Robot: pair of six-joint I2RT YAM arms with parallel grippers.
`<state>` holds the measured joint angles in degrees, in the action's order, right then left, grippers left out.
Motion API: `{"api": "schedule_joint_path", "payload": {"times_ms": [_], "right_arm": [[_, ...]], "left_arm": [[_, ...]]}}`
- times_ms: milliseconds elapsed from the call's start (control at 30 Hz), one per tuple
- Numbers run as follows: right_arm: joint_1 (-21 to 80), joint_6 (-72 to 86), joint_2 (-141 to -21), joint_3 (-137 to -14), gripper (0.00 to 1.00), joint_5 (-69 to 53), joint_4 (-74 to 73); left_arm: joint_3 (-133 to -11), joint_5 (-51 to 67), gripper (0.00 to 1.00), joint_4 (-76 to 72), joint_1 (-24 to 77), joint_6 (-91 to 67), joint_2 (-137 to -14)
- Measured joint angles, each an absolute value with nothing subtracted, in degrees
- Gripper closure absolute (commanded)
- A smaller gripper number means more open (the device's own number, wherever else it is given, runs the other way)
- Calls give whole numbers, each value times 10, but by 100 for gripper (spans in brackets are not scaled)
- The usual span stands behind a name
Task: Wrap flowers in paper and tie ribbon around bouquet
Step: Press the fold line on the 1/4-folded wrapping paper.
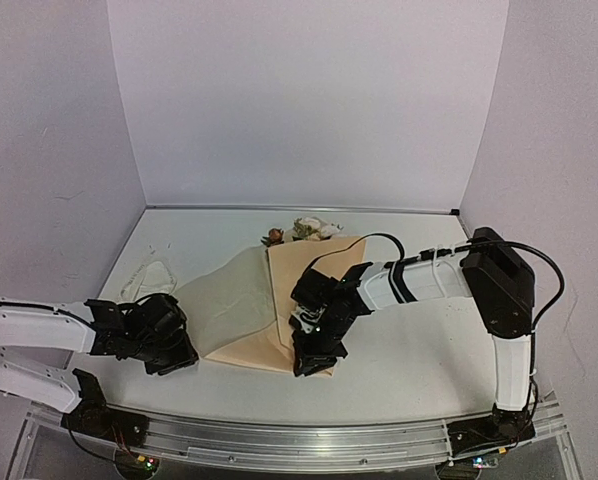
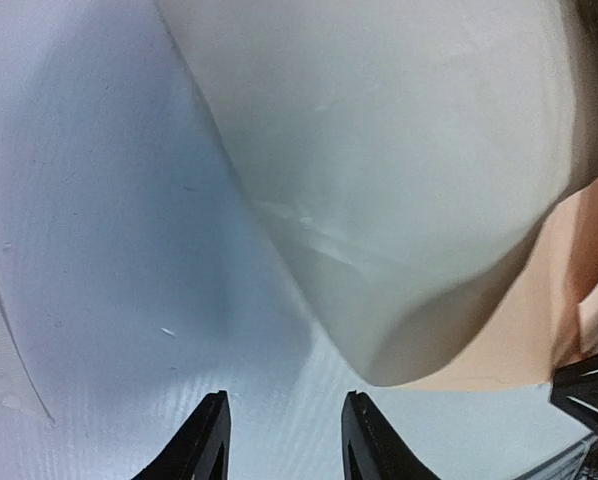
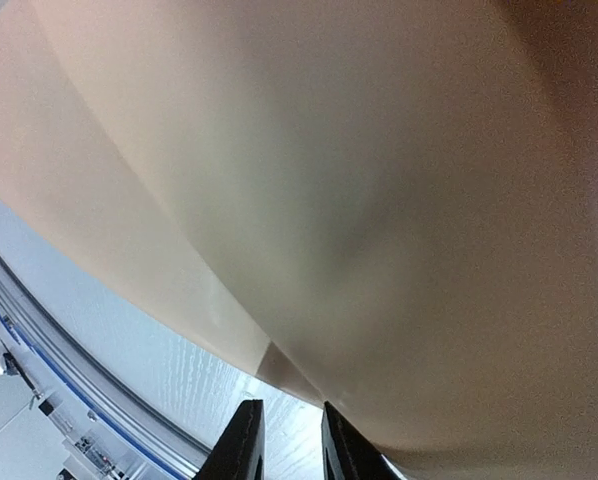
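Where the white table [image 1: 419, 340] runs out towards its left side, a narrow cream-white fabric ribbon [image 1: 149, 278] is seen lying bunched in a loose heap, apart from the sheet. Just nearer than it, the left gripper [image 2: 284, 445] is held low over the table. Its two black fingers are spread, and only bare table surface is seen between them in the left wrist view. The rounded edge of the sheet lies just ahead of the fingertips, untouched.

Next, near the middle of the table, a large rectangular sheet of light tan-orange kraft paper [image 1: 301, 265] is laid out. Its left part lies open, so that the paler, greyish-cream reverse [image 1: 229, 300] is turned upward as a broad, softly bulging surface. The tan face is exposed on the right and along the near edge, where the paper is folded over.

At the far end of the sheet, a small bunch of rust-brown, pink and cream roses with green leaves [image 1: 301, 231] is seen poking out. The stems are covered by the paper.

At the near right corner of the sheet, the right gripper [image 3: 287, 445] is lowered. Its fingers are set close together with a narrow gap. The paper billows directly above them, and whether its edge is pinched cannot be told.
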<state>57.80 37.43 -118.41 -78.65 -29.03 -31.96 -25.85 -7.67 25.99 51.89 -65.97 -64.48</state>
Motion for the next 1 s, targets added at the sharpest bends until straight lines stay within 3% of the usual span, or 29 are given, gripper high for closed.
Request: {"api": "schedule_joint_path", "payload": {"times_ms": [233, 500, 700, 1000], "right_arm": [[579, 375, -1183, -802, 71, -307, -325], [579, 368, -1129, -813, 64, -313, -331], [579, 320, -1078, -813, 61, -267, -357], [579, 279, -1122, -854, 61, -210, -382]], "left_arm": [[-266, -60, 42, 227, 514, -722, -573], [-197, -41, 39, 164, 515, -855, -534], [-194, -49, 40, 95, 544, -910, -570], [-193, -79, 52, -3, 575, -949, -667]]}}
